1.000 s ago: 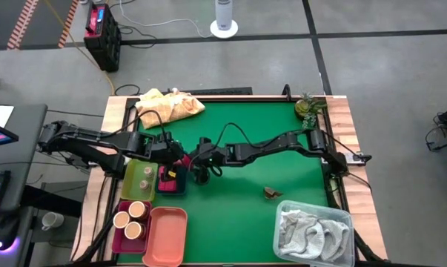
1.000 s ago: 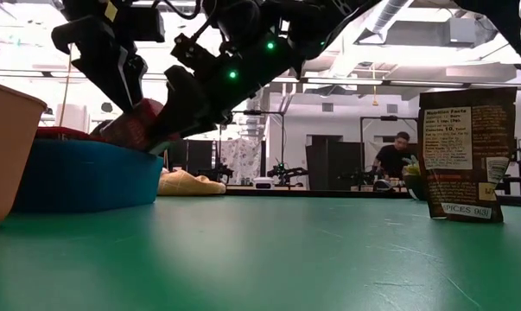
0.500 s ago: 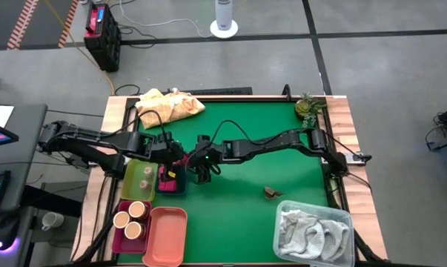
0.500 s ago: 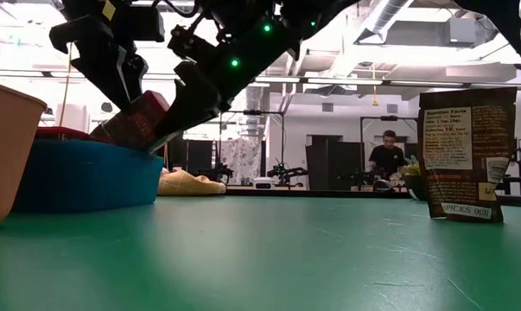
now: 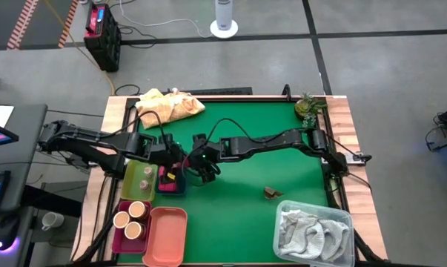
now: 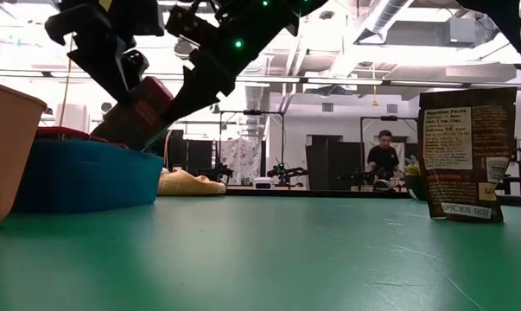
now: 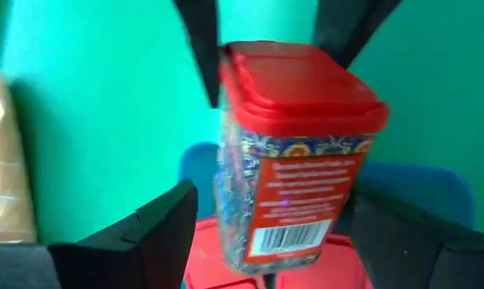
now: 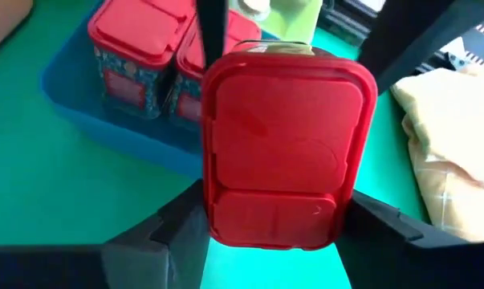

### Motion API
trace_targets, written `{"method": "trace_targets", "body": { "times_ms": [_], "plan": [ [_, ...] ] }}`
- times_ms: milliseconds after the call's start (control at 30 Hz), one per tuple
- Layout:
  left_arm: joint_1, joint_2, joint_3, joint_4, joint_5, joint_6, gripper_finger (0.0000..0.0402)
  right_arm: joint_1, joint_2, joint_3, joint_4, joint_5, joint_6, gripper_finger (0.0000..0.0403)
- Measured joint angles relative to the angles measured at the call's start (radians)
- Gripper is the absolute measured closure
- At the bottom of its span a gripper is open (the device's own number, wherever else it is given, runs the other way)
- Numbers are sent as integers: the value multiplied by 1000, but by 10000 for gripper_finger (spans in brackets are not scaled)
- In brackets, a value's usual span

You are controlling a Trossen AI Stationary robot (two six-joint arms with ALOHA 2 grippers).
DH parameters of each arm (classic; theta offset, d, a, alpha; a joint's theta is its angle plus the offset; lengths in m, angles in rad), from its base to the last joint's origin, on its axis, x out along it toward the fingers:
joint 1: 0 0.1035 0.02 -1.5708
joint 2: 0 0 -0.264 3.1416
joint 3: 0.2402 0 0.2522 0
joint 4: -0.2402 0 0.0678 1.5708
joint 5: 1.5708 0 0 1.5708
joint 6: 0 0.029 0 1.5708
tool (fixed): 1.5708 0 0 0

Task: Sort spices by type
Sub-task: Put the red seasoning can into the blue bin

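A red-lidded spice packet (image 6: pixel 139 111) hangs tilted over the blue bin (image 6: pixel 87 177), which holds other red packets (image 8: pixel 137 48). My left gripper (image 5: pixel 171 154) reaches in from the table's left and is shut on the packet's lower part. My right gripper (image 5: pixel 193 162) reaches in from the right and is shut on its lid end. Tan-lidded jars (image 5: pixel 130 219) stand in a maroon tray, and small jars stand in a green bin (image 5: pixel 138 178). A brown pouch (image 5: pixel 271 193) stands on the green mat. My left gripper pinches the packet's lower part (image 7: pixel 229 233) between its two fingers, slanting down from the table's left. The packet's bottom sits just over the red lids in the bin; I cannot tell whether it touches them. My right gripper pinches the lid end by its two sides (image 8: pixel 213 201), slanting down from the table's right. The lid's flat top faces back along the fingers. The packet sits tilted with its lid end up.
A salmon tray (image 5: pixel 165 236) lies at the near left beside the maroon tray. A clear tub with a grey-white towel (image 5: pixel 312 230) sits at the near right. A yellow cloth (image 5: pixel 170 106) lies at the far left and a small plant (image 5: pixel 306 106) at the far right.
My right gripper has risen and rolled about its wrist. The packet's lid end has come up with it and the packet stands steeper over the blue bin.
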Motion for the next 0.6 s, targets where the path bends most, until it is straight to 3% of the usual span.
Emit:
{"method": "trace_targets", "body": {
  "times_ms": [267,600],
  "plan": [
    [-4,17,-2,18,-58,-36,120,0,0,15,-41,1,44,155],
    [-28,110,-20,46,-58,-44,224,1,0,15,-62,-25,79,154]
  ]
}}
